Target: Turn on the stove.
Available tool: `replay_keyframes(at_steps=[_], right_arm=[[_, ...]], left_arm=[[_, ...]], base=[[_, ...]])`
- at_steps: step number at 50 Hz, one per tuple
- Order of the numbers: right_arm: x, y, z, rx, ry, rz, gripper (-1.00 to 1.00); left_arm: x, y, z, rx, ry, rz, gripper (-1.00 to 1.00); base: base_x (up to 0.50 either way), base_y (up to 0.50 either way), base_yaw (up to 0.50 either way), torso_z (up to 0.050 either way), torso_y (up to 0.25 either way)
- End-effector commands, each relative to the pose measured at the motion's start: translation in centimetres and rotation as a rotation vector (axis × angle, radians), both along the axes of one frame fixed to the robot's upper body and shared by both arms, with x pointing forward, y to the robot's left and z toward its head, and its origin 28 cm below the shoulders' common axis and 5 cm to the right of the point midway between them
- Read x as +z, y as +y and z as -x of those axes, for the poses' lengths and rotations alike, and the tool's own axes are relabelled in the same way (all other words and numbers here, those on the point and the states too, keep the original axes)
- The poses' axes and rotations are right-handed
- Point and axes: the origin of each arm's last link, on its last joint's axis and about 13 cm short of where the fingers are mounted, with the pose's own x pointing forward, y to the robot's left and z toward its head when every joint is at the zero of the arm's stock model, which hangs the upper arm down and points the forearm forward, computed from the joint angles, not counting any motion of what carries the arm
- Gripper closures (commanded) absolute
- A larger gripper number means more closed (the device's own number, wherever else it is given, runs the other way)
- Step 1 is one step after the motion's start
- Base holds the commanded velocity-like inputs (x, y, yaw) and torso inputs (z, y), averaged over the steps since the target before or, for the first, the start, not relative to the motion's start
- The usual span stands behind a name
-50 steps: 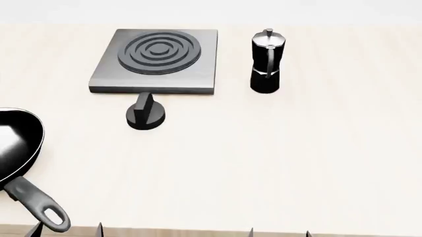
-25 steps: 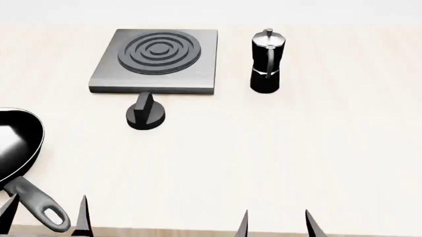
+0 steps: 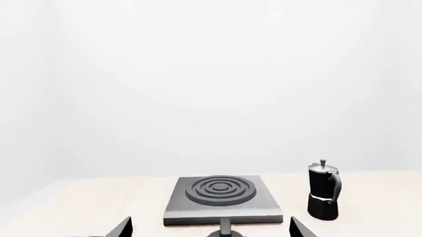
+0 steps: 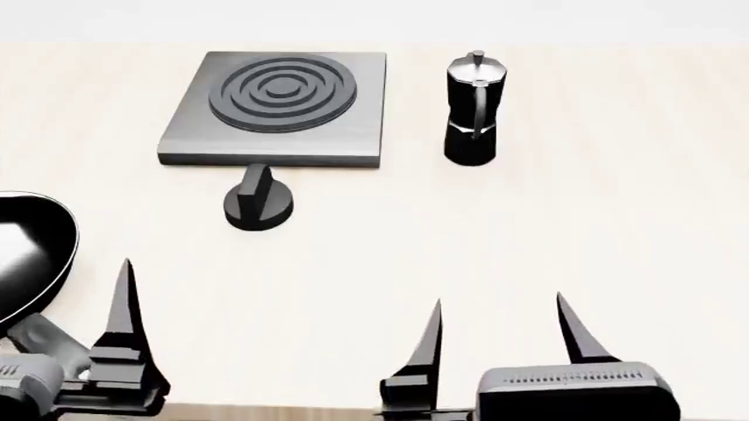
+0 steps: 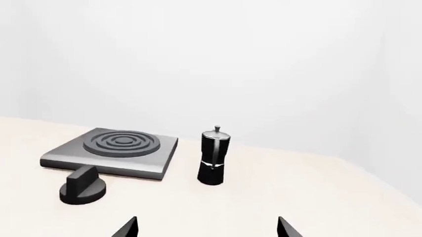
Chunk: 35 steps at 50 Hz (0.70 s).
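The stove point(image 4: 281, 105) is a flat grey slab with a ringed burner, at the table's far left-centre. Its round black knob point(image 4: 259, 203) stands just in front of it. My right gripper point(image 4: 497, 300) hovers open and empty near the table's front edge, well short of the knob and to its right. My left gripper point(image 3: 208, 228) is open too. One of its fingers point(image 4: 121, 307) rises at the front left beside the frying pan. The left wrist view looks straight at the stove point(image 3: 223, 200) and the knob point(image 3: 226, 229) between the spread fingertips.
A black moka pot point(image 4: 474, 110) stands to the right of the stove. A black frying pan point(image 4: 30, 254) lies at the left edge, its handle toward the front, close to the left gripper. Bare pale tabletop point(image 4: 492, 228) lies between the grippers and the knob.
Both grippers have come up from the bottom edge of the head view and moved forward over the table's front. Stove, knob, pot and pan have not moved.
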Motion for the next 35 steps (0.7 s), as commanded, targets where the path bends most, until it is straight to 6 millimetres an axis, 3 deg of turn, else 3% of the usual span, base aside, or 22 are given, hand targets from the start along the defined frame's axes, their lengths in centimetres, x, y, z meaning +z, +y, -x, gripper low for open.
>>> replay_keyframes(at_steps=[1, 15, 23, 35], right_arm=[[2.5, -0.2, 0.3, 0.007, -0.055, 0.021, -1.00], [4.5, -0.5, 0.3, 0.000, -0.111, 0.029, -1.00], [6.3, -0.4, 0.3, 0.003, -0.192, 0.019, -1.00], [6.1, -0.2, 0.1, -0.007, -0.190, 0.044, -1.00]], left_arm=[[2.9, 0.1, 0.1, -0.018, -0.086, 0.023, -1.00], [4.6, -0.3, -0.2, -0.008, -0.156, 0.023, -1.00], [4.3, -0.3, -0.2, -0.021, -0.170, 0.027, -1.00], [4.0, -0.3, -0.2, -0.025, -0.157, 0.026, -1.00]], base=[[0.00, 0.00, 0.00, 0.000, 0.000], [0.00, 0.00, 0.00, 0.000, 0.000], [0.00, 0.00, 0.00, 0.000, 0.000], [0.00, 0.00, 0.00, 0.000, 0.000]])
